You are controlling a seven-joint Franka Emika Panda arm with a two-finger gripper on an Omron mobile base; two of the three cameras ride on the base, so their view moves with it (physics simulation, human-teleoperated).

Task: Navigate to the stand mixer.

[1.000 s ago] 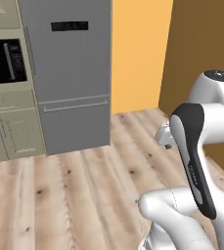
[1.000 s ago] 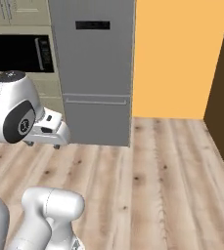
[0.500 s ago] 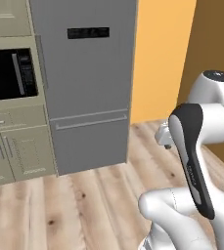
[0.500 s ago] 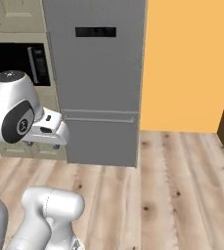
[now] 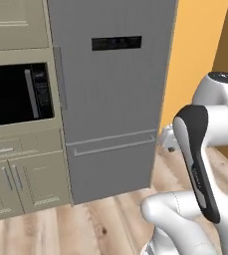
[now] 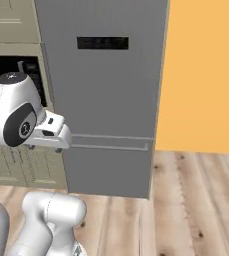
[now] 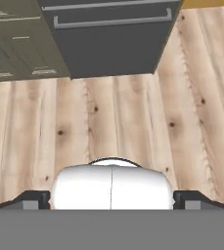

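The stand mixer is out of view. My gripper [image 7: 111,199] points down at the wooden floor [image 7: 113,122], and its two dark fingertips [image 7: 34,198] stand far apart at the bottom corners of the hand view, open with nothing between them. The hand [image 5: 168,140] is tucked close in front of the folded white arm [image 6: 17,116], hovering well above the floor.
A tall grey fridge [image 5: 110,99] stands straight ahead, close by. A built-in black microwave [image 5: 16,94] sits left of it, above beige cabinet doors [image 5: 21,184]. An orange wall [image 6: 206,75] runs to the right, with open wooden floor [image 6: 196,200] in front of it.
The whole picture has shifted: the fridge and microwave have grown larger and slid rightwards, so the base has driven closer and turned left. The arm keeps its folded pose.
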